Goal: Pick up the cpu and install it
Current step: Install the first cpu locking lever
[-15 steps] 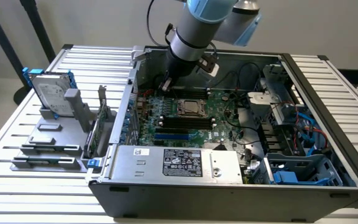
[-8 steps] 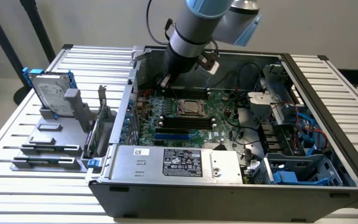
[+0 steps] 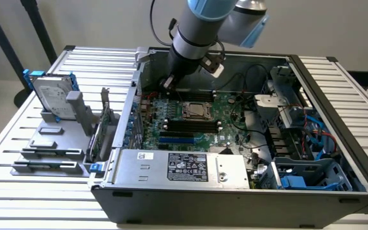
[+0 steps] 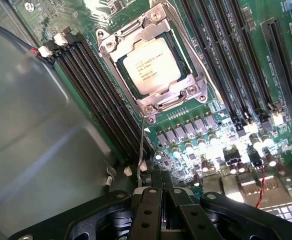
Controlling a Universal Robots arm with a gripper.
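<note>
The cpu is a flat silver square lying in its socket on the green motherboard, framed by the metal socket bracket. In the exterior view the cpu sits at the middle of the board inside the open computer case. My gripper hangs above the board's far end, beside the case's side wall and short of the socket. In the wrist view its black fingers are pressed together, so the gripper is shut with nothing visible between them.
Black memory slots flank the socket. A grey case wall rises close beside the gripper. The power supply lies at the case's near edge, with a drive cage and cables on the exterior view's right. A hard drive in a blue frame stands on a grey fixture outside.
</note>
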